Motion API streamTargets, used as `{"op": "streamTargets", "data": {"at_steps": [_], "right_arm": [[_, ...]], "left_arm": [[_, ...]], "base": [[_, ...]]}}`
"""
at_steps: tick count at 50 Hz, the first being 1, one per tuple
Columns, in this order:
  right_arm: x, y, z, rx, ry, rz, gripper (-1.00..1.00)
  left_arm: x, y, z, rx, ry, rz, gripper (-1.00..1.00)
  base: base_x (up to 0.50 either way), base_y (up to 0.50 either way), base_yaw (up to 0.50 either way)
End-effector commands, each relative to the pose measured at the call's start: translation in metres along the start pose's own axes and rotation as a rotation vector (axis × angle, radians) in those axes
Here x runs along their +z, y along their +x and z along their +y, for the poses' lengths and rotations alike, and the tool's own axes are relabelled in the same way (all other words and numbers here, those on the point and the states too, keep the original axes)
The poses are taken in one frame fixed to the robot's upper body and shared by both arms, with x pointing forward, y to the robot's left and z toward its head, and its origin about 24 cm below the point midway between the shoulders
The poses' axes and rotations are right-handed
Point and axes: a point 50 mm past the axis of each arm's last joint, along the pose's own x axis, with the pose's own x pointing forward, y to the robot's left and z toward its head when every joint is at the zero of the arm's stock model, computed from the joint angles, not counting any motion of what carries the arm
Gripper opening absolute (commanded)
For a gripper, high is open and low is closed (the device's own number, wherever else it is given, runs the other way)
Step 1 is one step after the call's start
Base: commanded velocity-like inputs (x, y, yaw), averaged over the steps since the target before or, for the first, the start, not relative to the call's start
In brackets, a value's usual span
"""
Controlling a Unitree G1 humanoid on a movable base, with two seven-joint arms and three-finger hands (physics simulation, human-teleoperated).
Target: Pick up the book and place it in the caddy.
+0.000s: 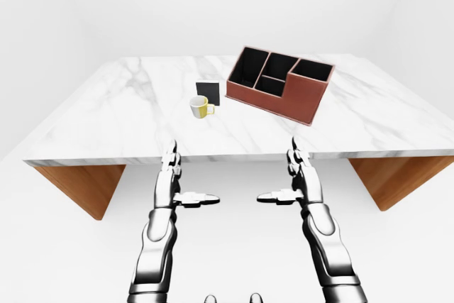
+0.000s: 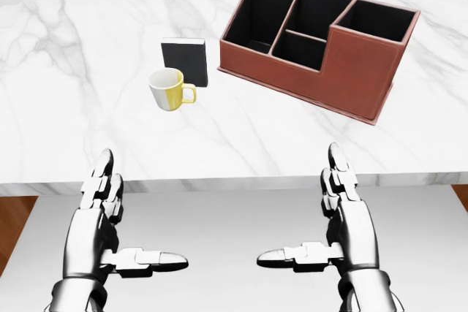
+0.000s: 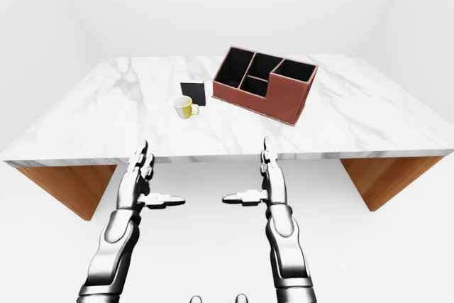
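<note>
The small black book [image 2: 186, 61] stands upright on the white marble table [image 2: 58, 78], well away from the table's near edge and left of its middle. The white and yellow mug [image 2: 170, 88] stands just beside the book, on the side toward the near edge, and I cannot tell if they touch. This is the main risk, I think: a hand which reaches straight for the book could knock the mug over or push it into the book, and the thin book may then fall flat, which makes it harder to grasp. The brown leather caddy with black compartments [image 2: 358, 78] sits just to the right of the book, turned at an angle to the table's edges, so a careless sweep could also shift it.

The left hand [image 2: 110, 217] and the right hand [image 2: 340, 213] are both open and hold nothing. They hover below the near edge of the table, fingers pointing up toward it, thumbs turned inward to each other. Both are well apart from the book.
</note>
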Motion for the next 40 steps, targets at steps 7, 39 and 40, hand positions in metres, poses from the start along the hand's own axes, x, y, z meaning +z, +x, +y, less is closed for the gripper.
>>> {"op": "streamTargets", "data": {"at_steps": [7, 39, 40], "right_arm": [[0.002, -0.005, -0.001, 0.039, -0.049, 0.001, 1.0], [0.014, -0.007, 0.001, 0.054, -0.102, -0.037, 1.0], [0.014, -0.007, 0.001, 0.055, -0.101, -0.036, 1.0]], "left_arm": [[0.001, -0.004, 0.005, -0.018, 0.015, 0.002, 1.0], [0.001, -0.007, 0.007, -0.026, 0.042, -0.002, 1.0], [0.001, -0.007, 0.007, -0.026, 0.041, -0.002, 1.0]], "base": [[0.0, 0.0, 0.0], [0.05, 0.34, 0.0], [0.09, 0.5, 0.0]]}}
